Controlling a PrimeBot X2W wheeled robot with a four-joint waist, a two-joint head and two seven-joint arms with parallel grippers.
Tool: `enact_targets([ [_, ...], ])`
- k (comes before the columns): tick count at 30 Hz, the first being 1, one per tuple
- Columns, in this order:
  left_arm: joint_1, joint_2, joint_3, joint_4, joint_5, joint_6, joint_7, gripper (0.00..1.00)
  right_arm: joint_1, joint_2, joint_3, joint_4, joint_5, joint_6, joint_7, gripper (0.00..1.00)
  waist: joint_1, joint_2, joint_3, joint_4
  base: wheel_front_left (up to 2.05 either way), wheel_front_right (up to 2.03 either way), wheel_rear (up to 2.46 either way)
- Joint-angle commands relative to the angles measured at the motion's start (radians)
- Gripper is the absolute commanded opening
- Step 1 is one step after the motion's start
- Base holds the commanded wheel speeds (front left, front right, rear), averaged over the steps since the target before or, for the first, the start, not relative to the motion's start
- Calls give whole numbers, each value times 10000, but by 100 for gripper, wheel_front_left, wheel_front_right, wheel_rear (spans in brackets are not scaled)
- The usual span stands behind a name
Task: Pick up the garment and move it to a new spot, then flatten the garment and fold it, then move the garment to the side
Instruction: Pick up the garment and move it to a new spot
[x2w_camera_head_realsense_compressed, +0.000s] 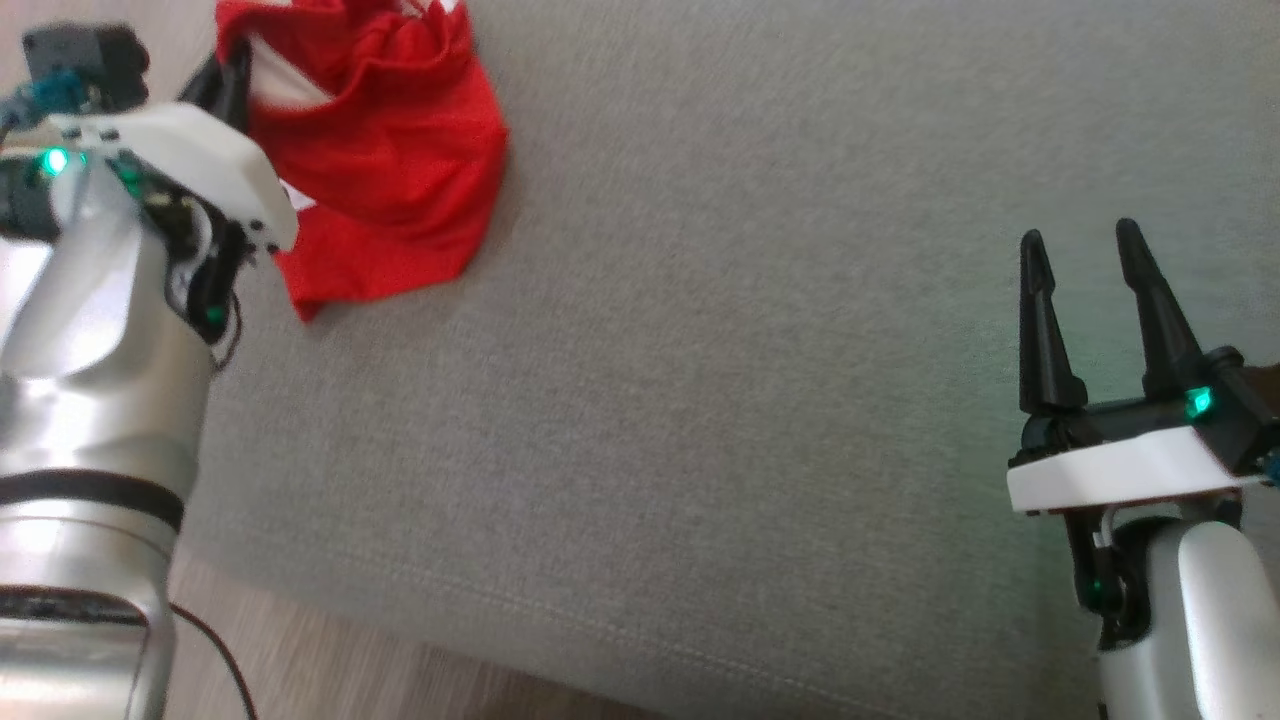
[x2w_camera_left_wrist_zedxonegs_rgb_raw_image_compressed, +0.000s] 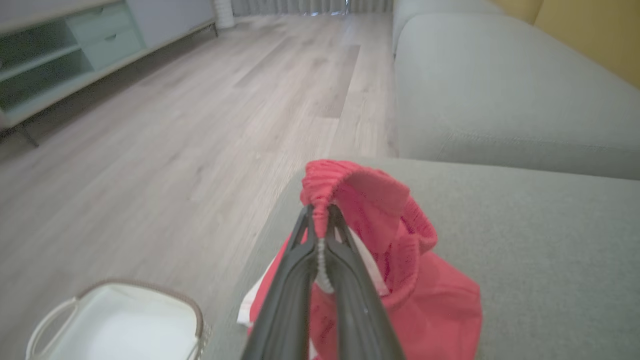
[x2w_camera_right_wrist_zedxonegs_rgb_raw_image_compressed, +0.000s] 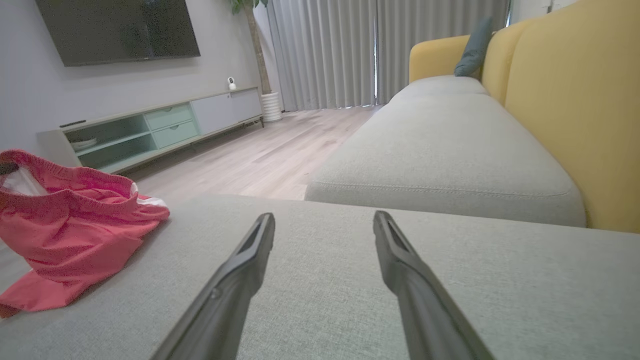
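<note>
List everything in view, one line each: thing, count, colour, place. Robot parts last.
crumpled red fabric garment with white lining: one, red, bunched on the near seat, head view's upper left
near grey fabric seat cushion: one, grey, under the garment
far grey seat cushion: one, grey, beyond the near one
yellow sofa backrest: one, yellow, beside the far cushion
teal pillow: one, teal, against the backrest
white basket with brown rim: one, white, on the floor
pale wooden floor: one, light brown
pale green TV cabinet: one, along the wall
black wall screen: one, above the cabinet
grey curtains: grey, far end
left gripper: dark, shut on the garment's waistband
right gripper: dark, open, apart from the garment
</note>
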Motion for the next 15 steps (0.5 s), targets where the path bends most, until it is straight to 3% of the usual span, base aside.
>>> enact_targets([
  [1, -587, 642, 111, -454, 135, 10, -153, 0, -100, -20, 226, -247, 101, 65, -154, 100, 0, 0, -542, -365, 0, 0, 0],
  [8, -972, 1023, -707, -1948, 809, 7, 37, 0, 211, -20, -74, 274, 522, 65, -634, 100, 0, 0, -1652, -1181, 0, 0, 0],
  [15, -432, 899, -1617, -4585, 495, 3, 1145, 0, 486, -20, -238, 501, 753, 65, -867, 100, 0, 0, -2208, -2187, 0, 0, 0],
])
